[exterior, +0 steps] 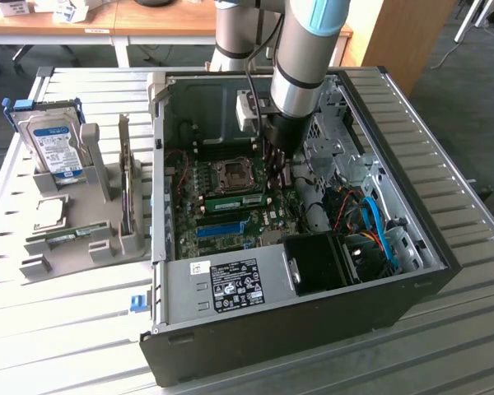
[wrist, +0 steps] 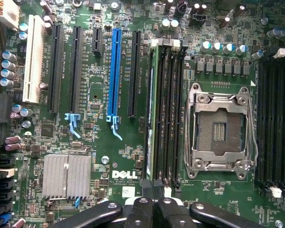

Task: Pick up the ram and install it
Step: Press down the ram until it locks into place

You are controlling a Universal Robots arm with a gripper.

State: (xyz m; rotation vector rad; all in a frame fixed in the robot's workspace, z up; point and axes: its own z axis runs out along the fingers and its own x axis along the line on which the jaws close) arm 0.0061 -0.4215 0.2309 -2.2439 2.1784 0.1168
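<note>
A: Where was the ram (wrist: 151,114) seen?
B: One stick was seen, seated on edge in the first of four slots beside the single processor socket (wrist: 221,128), on the side nearest the one blue slot strip (wrist: 115,71).
A: And the claw?
B: The gripper (wrist: 155,202) was clenched, fingers (wrist: 142,211) pressed together on nothing, just off the ram's end — contact could not be judged.
A: What else was counted?
B: One silver heatsink (wrist: 66,175). Outside the case (exterior: 185,288), on the exterior view's left, one hard drive (exterior: 53,141) was stood in a grey rack (exterior: 95,164) — and one more green stick (exterior: 68,234) was laid there.
</note>
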